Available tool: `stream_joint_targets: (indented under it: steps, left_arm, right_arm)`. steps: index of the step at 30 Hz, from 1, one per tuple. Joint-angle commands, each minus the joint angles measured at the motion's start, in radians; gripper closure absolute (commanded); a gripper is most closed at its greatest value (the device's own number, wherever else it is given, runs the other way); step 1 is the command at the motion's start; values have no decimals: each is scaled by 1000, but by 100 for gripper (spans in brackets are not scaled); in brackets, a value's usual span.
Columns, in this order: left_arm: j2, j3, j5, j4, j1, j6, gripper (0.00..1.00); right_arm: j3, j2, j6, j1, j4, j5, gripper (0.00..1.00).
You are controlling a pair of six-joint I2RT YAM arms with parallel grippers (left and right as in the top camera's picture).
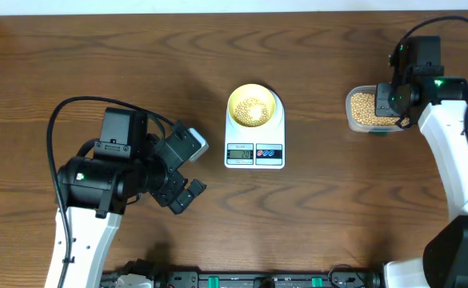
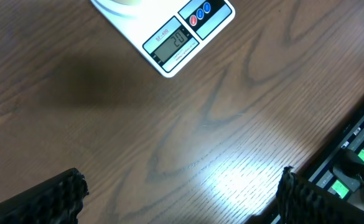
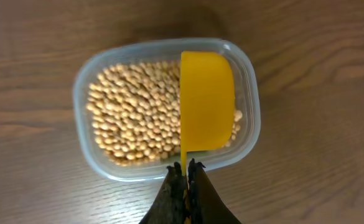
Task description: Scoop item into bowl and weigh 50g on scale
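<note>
right tool (image 3: 186, 177): clamped on scoop (image 3: 206, 102) handle, above beans (image 3: 138, 112) in container (image 3: 85, 87)
left tool (image 2: 182, 196): wide, empty
bowl (image 1: 231, 105): on scale (image 1: 254, 163), holding beans

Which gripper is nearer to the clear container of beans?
Right. The right gripper is at the clear container's edge, shut on the yellow scoop over the beans. The left gripper hangs open beyond the scale, far away.
</note>
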Motion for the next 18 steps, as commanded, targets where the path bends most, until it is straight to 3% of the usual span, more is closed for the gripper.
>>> stream_joint_targets:
  steps: [1, 9, 18]
  left_arm:
    - [-5, 13, 16, -3, 4, 10, 0]
    - [-5, 13, 16, -3, 4, 10, 0]
    - [-5, 13, 16, -3, 4, 10, 0]
  right_arm:
    - [-64, 1, 20, -5, 28, 59, 99]
    - [-173, 1, 20, -5, 166, 58, 99]
    - [-176, 1, 20, -4, 170, -61, 99]
